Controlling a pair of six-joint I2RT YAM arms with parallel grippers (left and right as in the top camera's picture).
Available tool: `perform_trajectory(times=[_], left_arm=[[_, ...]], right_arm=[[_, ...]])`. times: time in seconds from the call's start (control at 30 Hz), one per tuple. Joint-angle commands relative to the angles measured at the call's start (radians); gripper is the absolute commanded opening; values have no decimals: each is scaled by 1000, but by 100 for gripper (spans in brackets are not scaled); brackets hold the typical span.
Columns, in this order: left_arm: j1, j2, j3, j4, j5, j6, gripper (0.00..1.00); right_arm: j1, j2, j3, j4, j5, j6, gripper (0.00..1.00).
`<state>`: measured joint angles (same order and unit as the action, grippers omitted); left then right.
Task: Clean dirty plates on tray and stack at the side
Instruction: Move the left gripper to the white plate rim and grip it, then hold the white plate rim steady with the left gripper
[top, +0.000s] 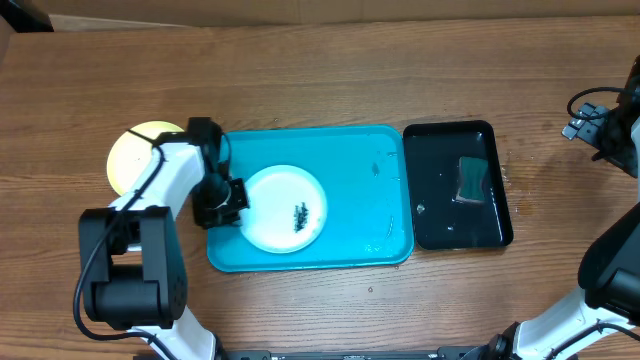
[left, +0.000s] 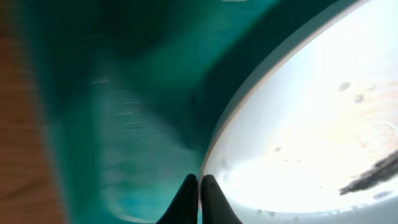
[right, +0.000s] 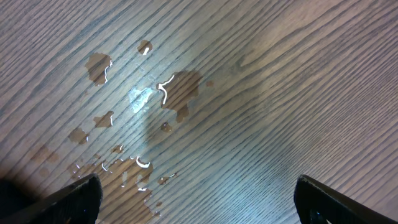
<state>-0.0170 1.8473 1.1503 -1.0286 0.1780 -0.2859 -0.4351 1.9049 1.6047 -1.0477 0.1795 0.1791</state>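
Observation:
A white plate (top: 285, 208) with dark specks (top: 300, 212) lies at the left of the turquoise tray (top: 360, 170). My left gripper (top: 230, 200) sits at the plate's left edge. In the left wrist view its two fingertips (left: 199, 178) are pinched together on the rim of the white plate (left: 311, 124), above the tray floor (left: 124, 93). A pale yellow plate (top: 135, 158) rests on the table left of the tray, partly behind the left arm. My right gripper (top: 600, 125) hovers far right, and its jaws (right: 199, 186) stand wide apart over bare wood.
A black glossy tray (top: 440, 225) holding water and a dark sponge (top: 472, 180) adjoins the turquoise tray's right side. Water drops (right: 161, 93) lie on the wooden table under the right gripper. The left arm's base (top: 230, 355) stands at the front left.

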Motion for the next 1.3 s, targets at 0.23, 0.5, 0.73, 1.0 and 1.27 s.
perform_trajectory(times=[0.23, 0.5, 0.73, 1.0, 1.27], left_arm=[[-148, -15, -13, 135, 162, -104, 13], [-162, -15, 221, -9, 72, -1, 23], [-164, -13, 295, -10, -56, 92, 47], [-194, -8, 169, 104, -52, 106, 47], [-196, -8, 54, 226, 6, 106, 26]], right_arm=[[0, 5, 11, 4, -1, 3, 100], [0, 5, 11, 4, -1, 3, 100], [0, 5, 11, 4, -1, 3, 100], [0, 5, 11, 4, -1, 3, 100], [0, 5, 11, 4, -1, 3, 100]])
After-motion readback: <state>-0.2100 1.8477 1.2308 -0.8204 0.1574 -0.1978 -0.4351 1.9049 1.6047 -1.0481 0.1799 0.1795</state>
